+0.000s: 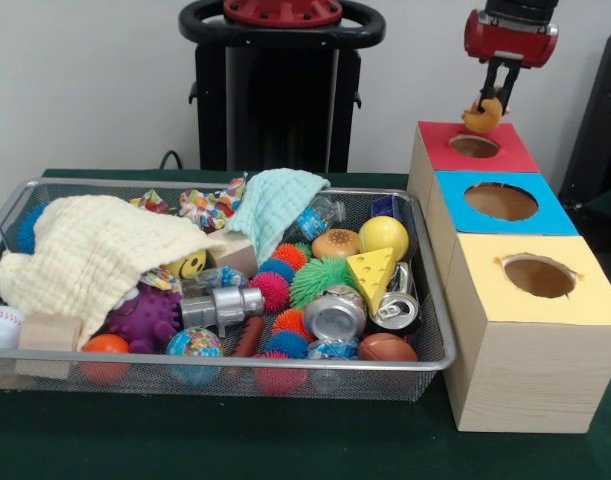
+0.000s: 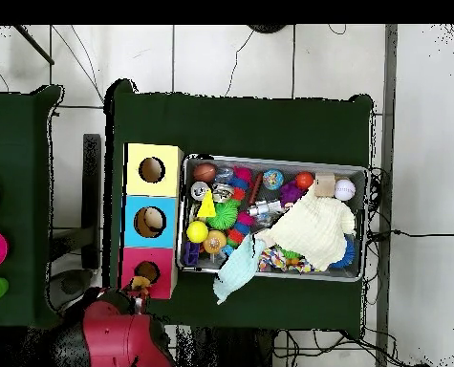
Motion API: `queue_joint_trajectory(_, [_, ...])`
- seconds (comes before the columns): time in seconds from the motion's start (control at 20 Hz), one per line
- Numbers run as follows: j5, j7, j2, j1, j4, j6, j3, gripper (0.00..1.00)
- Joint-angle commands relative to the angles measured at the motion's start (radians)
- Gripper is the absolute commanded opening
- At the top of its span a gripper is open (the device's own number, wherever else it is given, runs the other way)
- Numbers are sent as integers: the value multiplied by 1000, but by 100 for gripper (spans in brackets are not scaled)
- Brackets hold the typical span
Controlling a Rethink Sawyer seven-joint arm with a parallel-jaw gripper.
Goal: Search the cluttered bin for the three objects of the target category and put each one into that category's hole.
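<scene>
**Gripper clamped on orange toy over red hole**

Landmark: the bin (image 1: 430, 300), a wire mesh tray on the green table (image 1: 285, 440).

- Table: dark green cloth; carries everything below.
- Bin: full of clutter. A yellow cloth (image 1: 90, 250) covers its left half in the front view; a teal cloth (image 1: 275, 205) drapes over its back rim.
- Boxes: 3 wooden boxes stand in a row just beside the bin's right side in the front view, each with 1 round hole on top. Yellow box (image 1: 530, 330) nearest the camera, blue box (image 1: 500, 205) in the middle, red box (image 1: 475, 148) farthest back.
- Arm: red and black, above the red box, outside the bin.
- Gripper (image 1: 493, 100): fingers closed on a small orange toy (image 1: 482, 115), held just above the red box's hole. In the overhead view the toy (image 2: 140, 283) sits at the hole's edge; toy's kind too small to tell.
- Inside the bin, right half: cheese wedge (image 1: 370, 268), yellow ball (image 1: 383, 235), burger toy (image 1: 335, 243), green spiky ball (image 1: 320, 278), 2 cans (image 1: 335, 315) lying down, brown football (image 1: 387, 348).
- Inside the bin, left half: purple spiky toy (image 1: 143, 318), wood block (image 1: 50, 332), baseball (image 1: 3, 325), orange ball (image 1: 105, 345).
- Small spiky balls, pink, orange and blue, lie mid-bin among the rest.
</scene>
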Motion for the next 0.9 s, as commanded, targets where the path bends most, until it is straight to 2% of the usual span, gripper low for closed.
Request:
queue_joint_trajectory(0.05, [45,213,48,-25,-103,90,1,0])
queue_joint_trajectory(0.45, [54,209,83,-36,-164,114,8,0])
queue_joint_trajectory(0.9, [62,207,95,-51,-171,96,22,0])
